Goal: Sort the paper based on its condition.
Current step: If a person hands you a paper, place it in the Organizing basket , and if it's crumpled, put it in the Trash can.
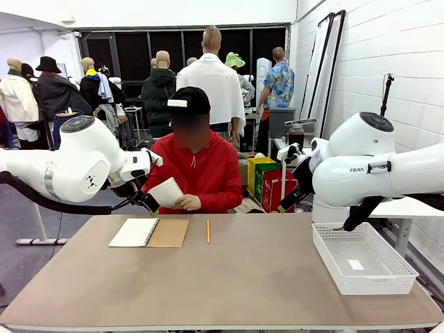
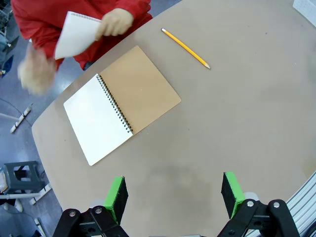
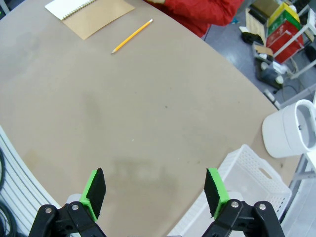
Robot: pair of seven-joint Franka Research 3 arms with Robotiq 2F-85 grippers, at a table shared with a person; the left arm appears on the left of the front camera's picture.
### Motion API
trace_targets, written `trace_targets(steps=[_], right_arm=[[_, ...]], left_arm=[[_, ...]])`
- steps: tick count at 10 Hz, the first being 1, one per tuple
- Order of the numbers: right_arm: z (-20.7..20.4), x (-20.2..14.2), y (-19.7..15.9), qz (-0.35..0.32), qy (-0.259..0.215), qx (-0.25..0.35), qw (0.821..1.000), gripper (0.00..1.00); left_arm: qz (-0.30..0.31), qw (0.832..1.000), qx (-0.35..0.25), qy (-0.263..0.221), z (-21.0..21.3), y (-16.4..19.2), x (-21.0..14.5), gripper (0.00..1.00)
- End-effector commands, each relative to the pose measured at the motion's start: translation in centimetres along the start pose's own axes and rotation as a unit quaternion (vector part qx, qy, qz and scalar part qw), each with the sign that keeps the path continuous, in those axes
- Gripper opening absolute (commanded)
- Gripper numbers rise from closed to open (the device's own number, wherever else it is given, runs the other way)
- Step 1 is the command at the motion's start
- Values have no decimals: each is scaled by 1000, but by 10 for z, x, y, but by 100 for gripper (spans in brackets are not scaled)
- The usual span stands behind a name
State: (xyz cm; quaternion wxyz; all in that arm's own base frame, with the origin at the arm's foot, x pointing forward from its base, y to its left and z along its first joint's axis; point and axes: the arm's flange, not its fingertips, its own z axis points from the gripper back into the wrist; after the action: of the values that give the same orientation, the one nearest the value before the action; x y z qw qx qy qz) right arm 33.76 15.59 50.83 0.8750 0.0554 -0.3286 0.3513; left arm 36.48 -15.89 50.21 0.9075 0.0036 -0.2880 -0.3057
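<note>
Handover pending: person's hand holds thin white paper sheet at 11 o'clock; left gripper and right gripper spread; next, probably grasping its edge.

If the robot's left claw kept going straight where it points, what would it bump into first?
Probably the bare table, just beside the open notebook. The left gripper is open and holds nothing; how far off the table lies is unclear.
</note>
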Motion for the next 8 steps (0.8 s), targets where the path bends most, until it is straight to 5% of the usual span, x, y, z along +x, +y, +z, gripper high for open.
trace_targets(steps=[1, 8], right_arm=[[0, 1, 0, 2, -2, -3, 1000, 100], [0, 1, 0, 2, -2, -3, 1000, 100]], left_arm=[[-3, 1000, -2, -2, -2, 1, 0, 100], [-3, 1000, -2, -2, -2, 1, 0, 100]])
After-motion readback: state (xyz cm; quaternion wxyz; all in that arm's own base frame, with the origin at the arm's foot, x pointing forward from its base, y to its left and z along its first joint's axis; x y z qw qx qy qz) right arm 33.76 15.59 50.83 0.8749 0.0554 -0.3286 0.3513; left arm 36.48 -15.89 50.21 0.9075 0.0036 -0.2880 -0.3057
